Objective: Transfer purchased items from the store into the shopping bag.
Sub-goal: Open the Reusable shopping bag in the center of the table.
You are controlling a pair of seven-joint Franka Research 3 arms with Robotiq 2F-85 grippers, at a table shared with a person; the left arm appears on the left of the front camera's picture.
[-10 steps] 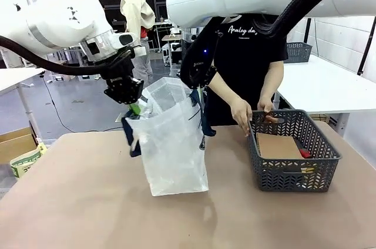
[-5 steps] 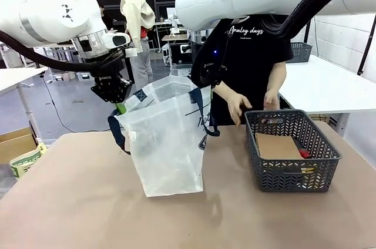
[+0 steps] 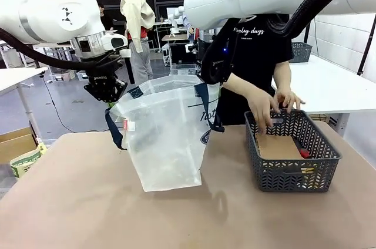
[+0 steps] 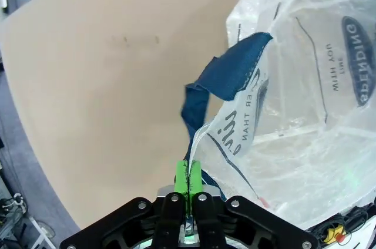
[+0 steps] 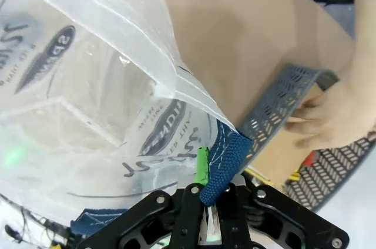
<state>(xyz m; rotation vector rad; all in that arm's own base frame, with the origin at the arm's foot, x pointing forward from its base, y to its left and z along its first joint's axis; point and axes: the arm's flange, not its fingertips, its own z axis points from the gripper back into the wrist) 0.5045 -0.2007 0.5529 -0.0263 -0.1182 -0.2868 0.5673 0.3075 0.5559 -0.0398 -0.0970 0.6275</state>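
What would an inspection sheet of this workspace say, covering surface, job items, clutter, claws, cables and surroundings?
Surface: tan table, carrying bag and basket.
Job's things: shopping bag held open between the claws; basket beside it holds a tan packet and red piece; person's hands reach in.
Clutter: nothing seen.
Claws: left claw shut on bag rim; right claw shut on the bag at its navy strap.
Cables: black hoses along both arms.
Surroundings: cardboard box on floor; white side table.

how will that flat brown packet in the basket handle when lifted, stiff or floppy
Probably fairly stiff: the tan packet sits unbent with straight edges in the basket. Likely light for its size, since it looks thin. Broad and flat, it may be hard to pinch from above.
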